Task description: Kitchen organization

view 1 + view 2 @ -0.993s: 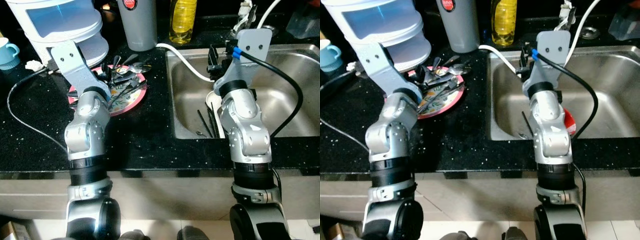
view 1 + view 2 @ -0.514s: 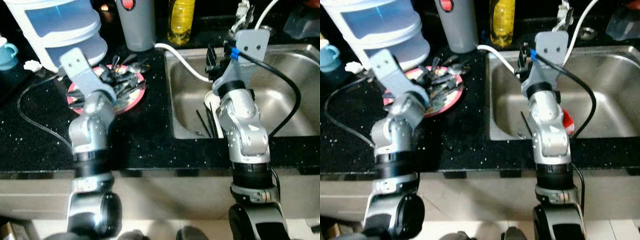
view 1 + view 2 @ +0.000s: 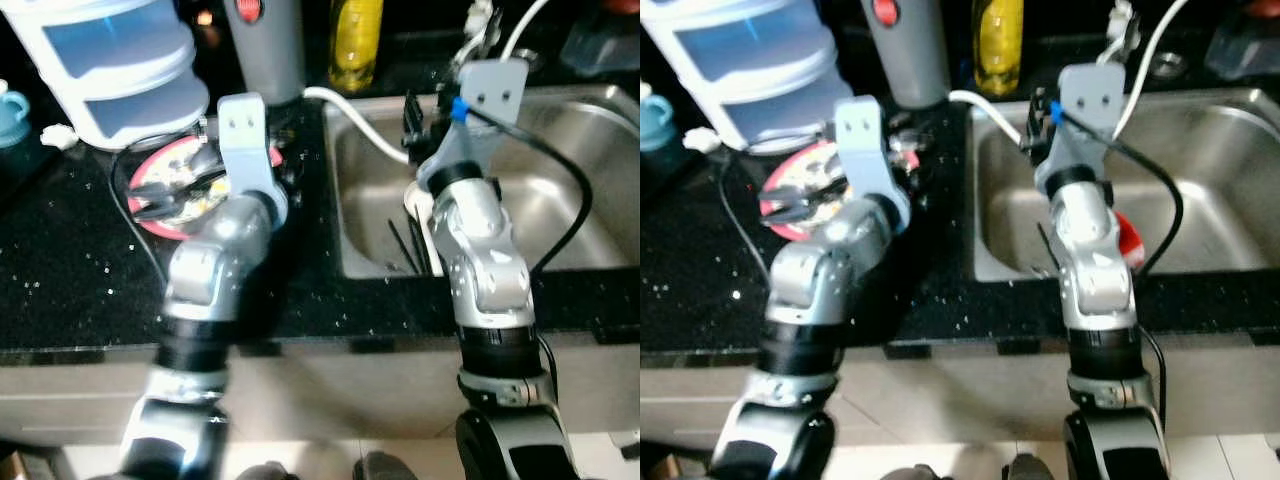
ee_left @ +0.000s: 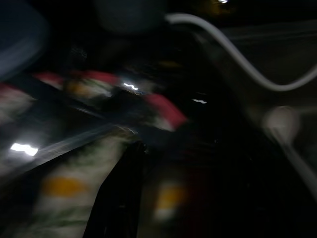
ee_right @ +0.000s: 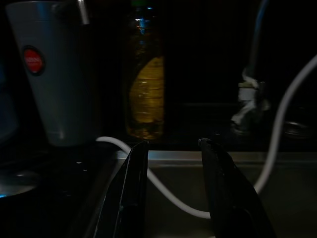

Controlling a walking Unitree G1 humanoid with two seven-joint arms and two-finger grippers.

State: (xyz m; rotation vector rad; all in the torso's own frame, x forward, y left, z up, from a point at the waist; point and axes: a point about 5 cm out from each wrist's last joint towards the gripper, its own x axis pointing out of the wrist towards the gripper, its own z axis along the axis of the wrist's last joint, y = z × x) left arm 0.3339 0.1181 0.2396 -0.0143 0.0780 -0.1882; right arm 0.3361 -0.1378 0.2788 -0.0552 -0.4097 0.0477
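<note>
- Right wrist view: right gripper point(image 5: 171, 193) fingers apart, nothing between, over sink point(image 3: 560, 170) back-left corner, facing yellow bottle point(image 5: 144, 94) and grey cup point(image 5: 54, 74).
- Left gripper over pink plate point(image 3: 160, 190) of cutlery on counter; blurred, finger state: cannot tell.

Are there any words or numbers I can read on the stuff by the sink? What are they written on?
Grey cup: a round red label with pale lettering, too blurred to read.
Yellow bottle: no readable label; too dark to make out.
White and blue container: no text visible.
Nothing in these pictures can be read as words or numbers.
</note>
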